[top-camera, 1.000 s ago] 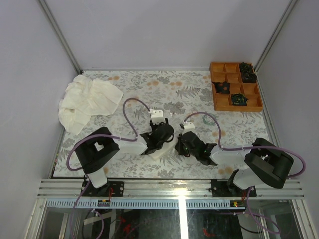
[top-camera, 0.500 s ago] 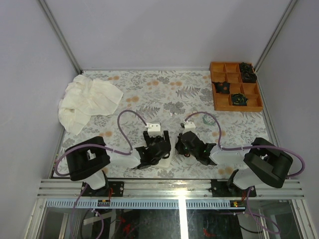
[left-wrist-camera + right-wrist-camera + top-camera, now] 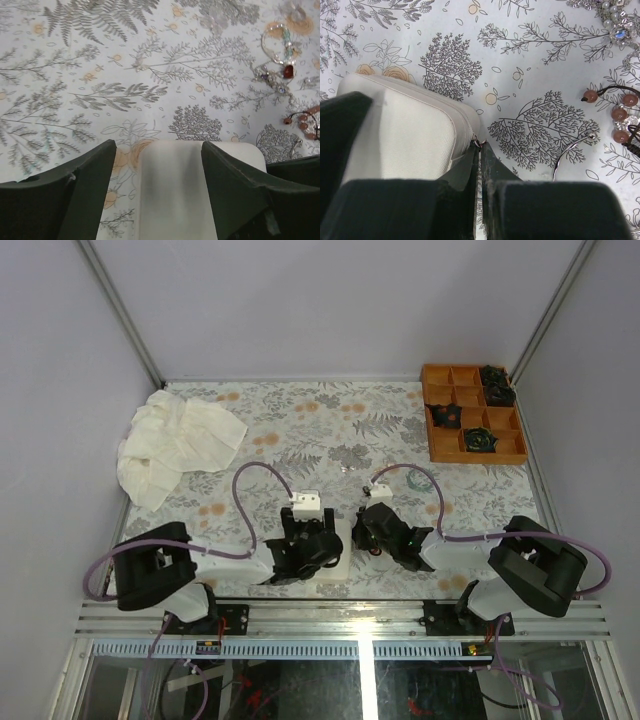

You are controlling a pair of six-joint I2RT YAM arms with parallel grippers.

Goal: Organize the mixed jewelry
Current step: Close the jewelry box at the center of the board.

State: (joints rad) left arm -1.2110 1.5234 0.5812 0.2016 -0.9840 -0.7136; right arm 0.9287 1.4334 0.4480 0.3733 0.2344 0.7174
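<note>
The beige jewelry box (image 3: 175, 190) lies near the table's front edge, also seen as the box (image 3: 337, 552) from above. My left gripper (image 3: 157, 145) is open, one finger left of the box and the other over its top, not pressing it. My right gripper (image 3: 480, 145) is shut on the small metal zipper pull at the box (image 3: 405, 135) corner. The mixed jewelry lies scattered to the right: a hoop with teal beads (image 3: 280, 42), a red stone piece (image 3: 288, 71), brown beads on a cord (image 3: 620, 112), a thin silver hoop (image 3: 570, 152) and a pearly cluster (image 3: 615, 22).
An orange compartment tray (image 3: 438, 435) with dark rosette-like items stands at the back right. A crumpled white cloth (image 3: 175, 445) lies at the back left. Grey walls close in the flowered table on three sides.
My left arm has drawn back toward the near edge and its gripper has opened wider above the box's left part. The right gripper has stayed shut at the box corner.
</note>
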